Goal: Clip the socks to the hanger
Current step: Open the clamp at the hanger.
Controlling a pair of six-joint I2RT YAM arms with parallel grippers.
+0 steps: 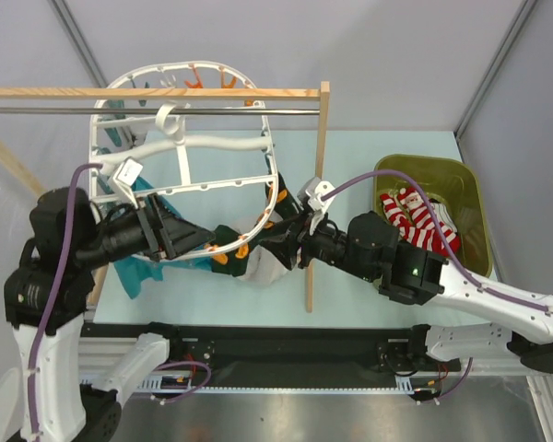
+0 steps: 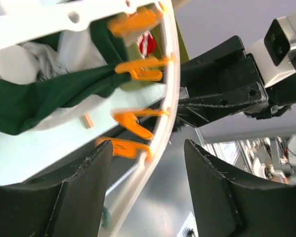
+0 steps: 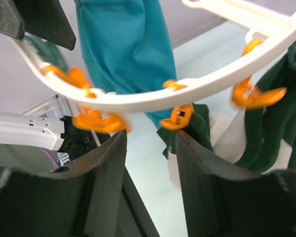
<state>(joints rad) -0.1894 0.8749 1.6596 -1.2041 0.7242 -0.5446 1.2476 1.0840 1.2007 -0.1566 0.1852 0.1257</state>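
orange clips (image 2: 140, 69) x4 on 1 white hanger (image 2: 34, 27) rim

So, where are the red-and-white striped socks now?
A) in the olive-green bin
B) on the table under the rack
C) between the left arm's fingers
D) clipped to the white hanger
A: the red-and-white socks lie in the olive-green bin at the right, apart from the hanger.

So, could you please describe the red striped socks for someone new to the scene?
Start at the right end of the table, where an olive-green bin stands. The socks lie inside it: the only red-and-white striped things in view.
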